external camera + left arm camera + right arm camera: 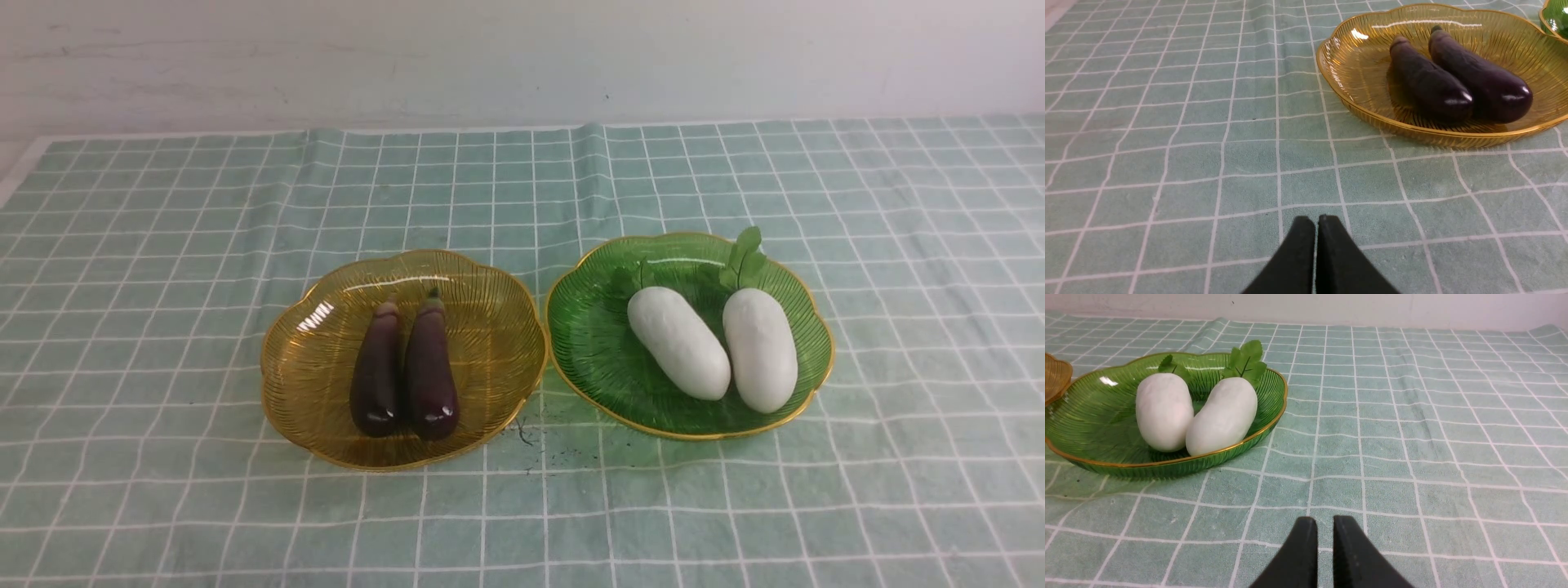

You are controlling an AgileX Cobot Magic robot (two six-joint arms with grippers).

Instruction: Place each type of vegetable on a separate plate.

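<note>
Two dark purple eggplants lie side by side on the amber plate. Two white radishes lie on the green plate. Neither arm shows in the front view. In the left wrist view my left gripper is shut and empty over bare cloth, apart from the amber plate and its eggplants. In the right wrist view my right gripper is empty, its jaws a narrow slit apart, away from the green plate and its radishes.
A green checked cloth covers the table, with a raised fold at the back. A pale wall stands behind. The two plates sit nearly touching at the middle.
</note>
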